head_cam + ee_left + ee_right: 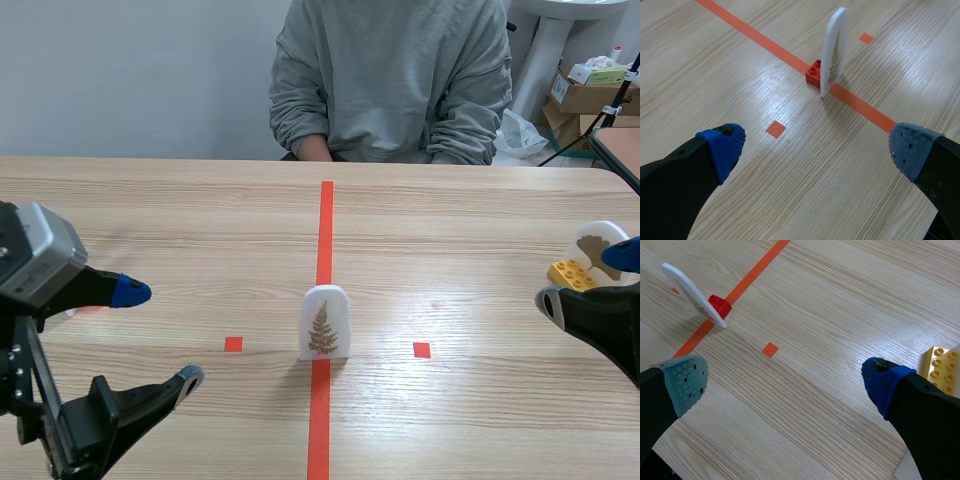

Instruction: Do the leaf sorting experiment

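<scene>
Starting at the left: the left gripper (160, 335) hangs low over the table (200, 220), fingers spread wide with nothing between them, well apart from everything else. Dead centre, right on the orange-red line, stands the leaf card (324, 323). It's white, round-topped and upright, with a brown fern-like frond printed on it. From the left wrist view it's nearly edge-on, so the print is hard to read, but a small red brick (814, 74) shows up touching its back. The scene view hides that brick completely.

Over at the right, the right gripper (588, 278) is spread open too, gripping nothing. Just beside it is a second white card (597, 250) with a fan-shaped leaf and a yellow brick (571, 273) at its foot. The gripper's blue pad covers part of that card, and the right wrist view only catches a cut-off piece of the yellow brick.
</scene>
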`<control>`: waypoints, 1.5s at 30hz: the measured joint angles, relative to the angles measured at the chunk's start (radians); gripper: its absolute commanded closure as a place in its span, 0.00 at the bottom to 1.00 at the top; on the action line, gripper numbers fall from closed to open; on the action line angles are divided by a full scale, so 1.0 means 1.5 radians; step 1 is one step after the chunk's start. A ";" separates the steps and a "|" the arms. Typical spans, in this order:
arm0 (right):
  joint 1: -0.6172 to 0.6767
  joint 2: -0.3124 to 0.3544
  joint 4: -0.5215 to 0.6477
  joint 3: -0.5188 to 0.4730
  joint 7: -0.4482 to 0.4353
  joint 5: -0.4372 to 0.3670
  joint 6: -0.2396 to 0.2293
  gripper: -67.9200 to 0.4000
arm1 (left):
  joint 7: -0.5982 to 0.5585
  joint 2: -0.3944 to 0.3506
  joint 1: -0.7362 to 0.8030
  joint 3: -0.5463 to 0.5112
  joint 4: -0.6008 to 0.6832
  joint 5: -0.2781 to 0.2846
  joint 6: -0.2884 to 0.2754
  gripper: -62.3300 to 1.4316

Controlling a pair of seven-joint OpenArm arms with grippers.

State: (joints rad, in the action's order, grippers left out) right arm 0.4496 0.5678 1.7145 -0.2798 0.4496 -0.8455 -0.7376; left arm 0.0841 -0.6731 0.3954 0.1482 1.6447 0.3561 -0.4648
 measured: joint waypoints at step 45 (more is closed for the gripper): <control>0.000 0.000 0.000 0.000 -0.009 0.000 0.000 0.06 | -0.174 0.303 -0.351 0.254 -0.478 -0.260 0.054 0.21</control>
State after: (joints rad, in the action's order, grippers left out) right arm 0.4496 0.5678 1.7145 -0.2798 0.4366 -0.8455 -0.7376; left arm -0.1772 -0.2180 -0.1307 0.5289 0.9283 -0.0345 -0.3840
